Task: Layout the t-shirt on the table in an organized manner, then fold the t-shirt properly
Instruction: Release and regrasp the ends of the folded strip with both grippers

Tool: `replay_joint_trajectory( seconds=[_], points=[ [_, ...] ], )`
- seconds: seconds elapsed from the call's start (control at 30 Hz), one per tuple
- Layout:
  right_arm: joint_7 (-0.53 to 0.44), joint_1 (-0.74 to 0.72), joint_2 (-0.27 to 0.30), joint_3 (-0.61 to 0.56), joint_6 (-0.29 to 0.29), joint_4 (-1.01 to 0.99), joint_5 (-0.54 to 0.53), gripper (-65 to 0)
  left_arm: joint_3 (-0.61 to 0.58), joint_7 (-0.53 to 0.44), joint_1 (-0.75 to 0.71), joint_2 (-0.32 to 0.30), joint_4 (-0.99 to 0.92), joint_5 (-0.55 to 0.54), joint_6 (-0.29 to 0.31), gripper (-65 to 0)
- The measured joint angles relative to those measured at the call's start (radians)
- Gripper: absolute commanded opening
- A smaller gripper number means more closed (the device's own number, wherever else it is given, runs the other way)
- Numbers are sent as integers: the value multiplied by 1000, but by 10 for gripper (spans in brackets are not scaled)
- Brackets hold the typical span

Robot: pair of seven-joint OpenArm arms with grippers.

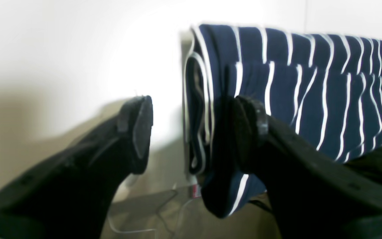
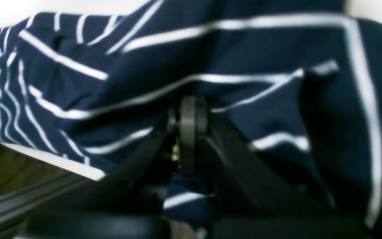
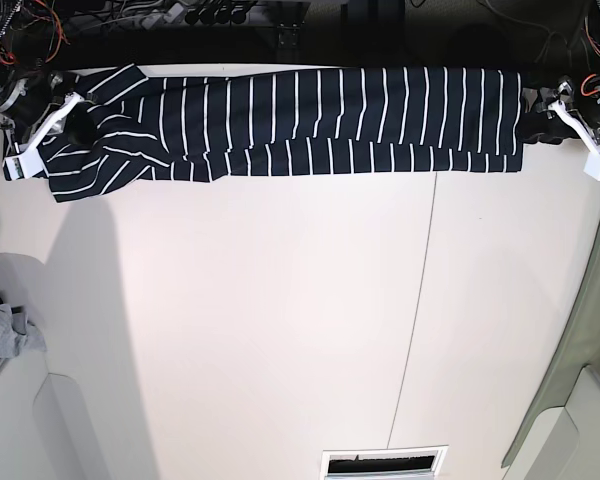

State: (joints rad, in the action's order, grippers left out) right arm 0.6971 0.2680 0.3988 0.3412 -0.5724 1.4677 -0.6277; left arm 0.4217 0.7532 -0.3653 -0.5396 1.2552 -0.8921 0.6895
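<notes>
Currently the left claw (image 1: 191, 132) is spread wide, one finger (image 1: 250, 122) resting against the folded end of the t-shirt (image 3: 310, 120), nothing being gripped. The right claw (image 2: 188, 132) is clenched tight on a bunched fold of the t-shirt. Along the far edge of the surface (image 3: 280, 330) the t-shirt is stretched in a long band.

wiring (image 3: 130, 15): tangled, dark top edge | grey cloth (image 3: 2, 335): left edge

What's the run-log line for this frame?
stage: folding | t-shirt: long strip along table far edge | left gripper: open | right gripper: shut on t-shirt
</notes>
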Motion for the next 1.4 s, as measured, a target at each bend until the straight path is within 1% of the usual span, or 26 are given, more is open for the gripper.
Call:
replay_joint_trajectory(
  seconds=[0.03, 0.2, 0.43, 0.53, 0.6, 0.63, 0.67, 0.73, 0.77, 0.9, 1.0, 1.1, 1.23, 1.3, 1.4],
  points=[
    [-1, -3, 0, -11, 0, 0, 0, -650, 0, -11, -1, 0, -11, -18, 0, -254],
    [2, -31, 0, -43, 3, 0, 1, -650, -35, -37, -1, -4, -20, -31, 4, -254],
    [2, -35, 0, -43, 4, 0, 0, -650, -159, -73, 9, -6, -19, -54, 11, -254],
    [3, -35, 0, -43, 4, 0, 0, -650, -185, -82, 25, 23, -17, -63, 16, -255],
    [3, -35, 0, -43, 4, 0, 0, -650, -190, -91, 28, 55, -13, -68, 16, -265],
    [6, -35, 0, -43, 4, 0, 0, -650, -190, -95, 28, 71, -13, -72, 23, -295],
    [6, -35, 0, -43, 4, 0, 0, -650, -190, -97, 27, 84, -13, -73, 23, -363],
    [6, -35, 0, -43, 4, 0, 0, -650, -193, -84, 27, 97, -14, -62, 18, -576],
    [6, -35, 0, -43, 4, 0, 0, -650, -194, -79, 26, 100, -12, -61, 19, -650],
    [8, -35, 0, -43, 4, 0, 0, -650, -177, -48, 24, 96, 60, -22, 2, -650],
    [7, -35, 0, -43, 4, 0, 0, -650, -127, -26, 12, 82, 150, 11, -1, -650],
    [8, -35, 0, -43, 4, 0, -21, -650, -86, -27, 12, 45, 229, 43, -1, -650],
    [11, -35, 0, -39, 3, 28, -55, -650, -82, -31, 25, -13, 273, 69, -7, -650],
    [11, -39, 0, -30, 4, 58, -55, -650, -82, -23, 31, -26, 275, 71, -18, -650],
    [14, -48, 3, -25, 4, 100, -55, -650, -82, 23, 58, -36, 277, 72, -40, -650]
  ],
)
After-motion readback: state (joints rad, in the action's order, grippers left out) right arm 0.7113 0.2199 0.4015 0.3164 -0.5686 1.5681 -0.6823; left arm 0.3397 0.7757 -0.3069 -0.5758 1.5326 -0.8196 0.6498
